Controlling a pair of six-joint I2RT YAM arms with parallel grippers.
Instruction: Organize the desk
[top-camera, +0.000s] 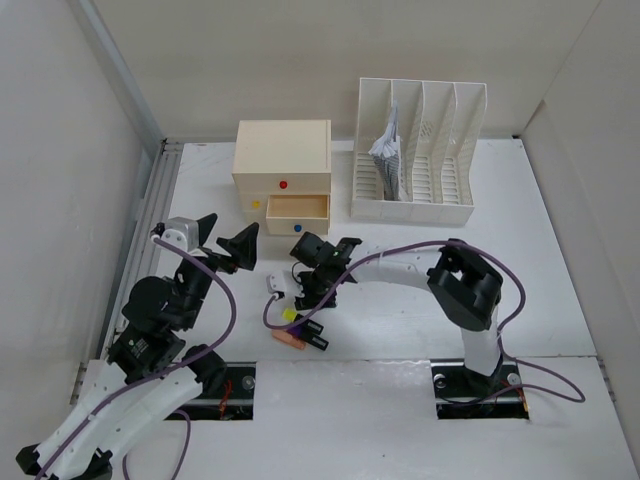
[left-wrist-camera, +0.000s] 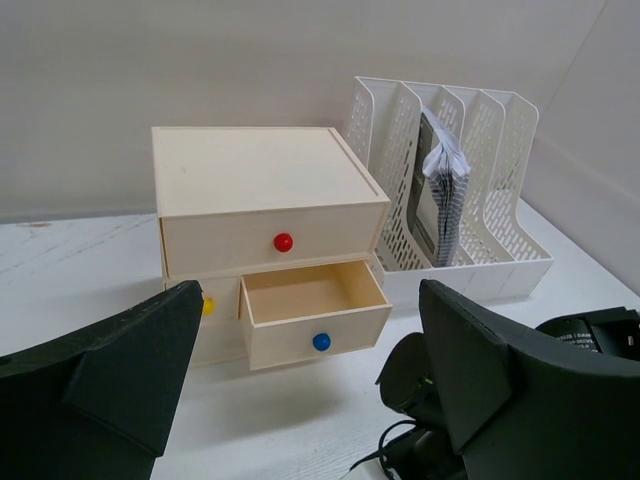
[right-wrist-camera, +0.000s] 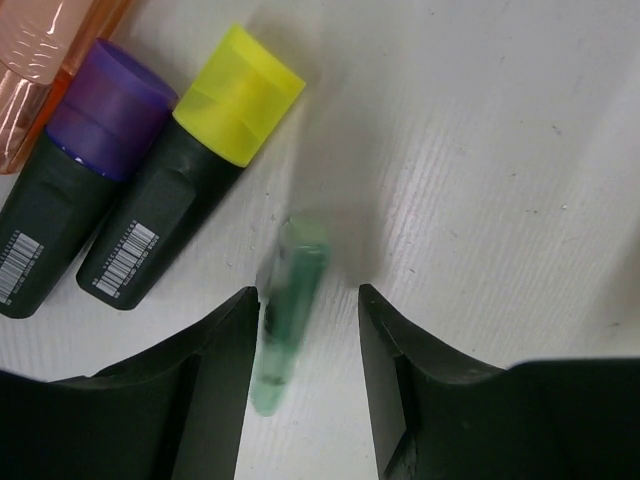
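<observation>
White desk lies beneath the right fingers, parted around a blurred green item; left fingers gape empty.

Drawer box at the back of the desk, file rack just right of it, markers in front

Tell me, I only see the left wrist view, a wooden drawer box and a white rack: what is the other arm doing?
Observer: The right gripper hangs over the desk, jaws apart, a blurred green pen-like thing between them.
Operator: Anything else lying there?
Observer: Beside it lie a yellow-capped highlighter, a purple-capped highlighter and an orange highlighter.
Operator: Near the box?
Observer: From above, they lie in front of the open drawer, apart from it.
</observation>
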